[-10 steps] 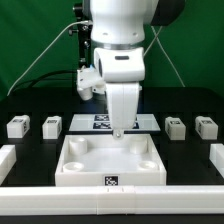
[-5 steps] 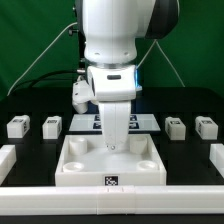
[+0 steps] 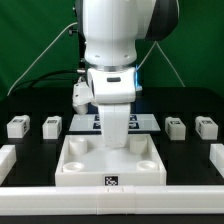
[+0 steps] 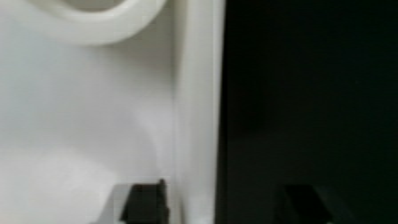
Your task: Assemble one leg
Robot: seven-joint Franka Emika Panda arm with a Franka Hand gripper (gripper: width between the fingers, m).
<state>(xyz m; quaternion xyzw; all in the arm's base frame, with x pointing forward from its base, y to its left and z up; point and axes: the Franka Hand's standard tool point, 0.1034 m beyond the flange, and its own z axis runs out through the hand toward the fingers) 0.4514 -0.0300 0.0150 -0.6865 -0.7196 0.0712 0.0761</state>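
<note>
Four small white legs, each with a tag on it, lie on the black table: two at the exterior view's left (image 3: 16, 126) (image 3: 51, 125) and two at its right (image 3: 175, 126) (image 3: 206, 126). None is held. My gripper (image 3: 117, 142) hangs low over the back rim of the large white square panel (image 3: 75, 172). In the wrist view the gripper (image 4: 221, 205) is open and empty. One fingertip (image 4: 143, 203) is over the white panel (image 4: 89, 120), the other over the black table beside the panel's edge. A round socket (image 4: 107, 15) of the panel shows ahead.
The marker board (image 3: 90, 122) lies behind the panel, partly hidden by the arm. White rails stand at the front left (image 3: 6, 156), front right (image 3: 216, 156) and along the front edge (image 3: 60, 200). A green backdrop closes the back.
Over the last second the arm came down toward the panel's back rim. Since half a second ago it has barely moved. The legs have not moved.
</note>
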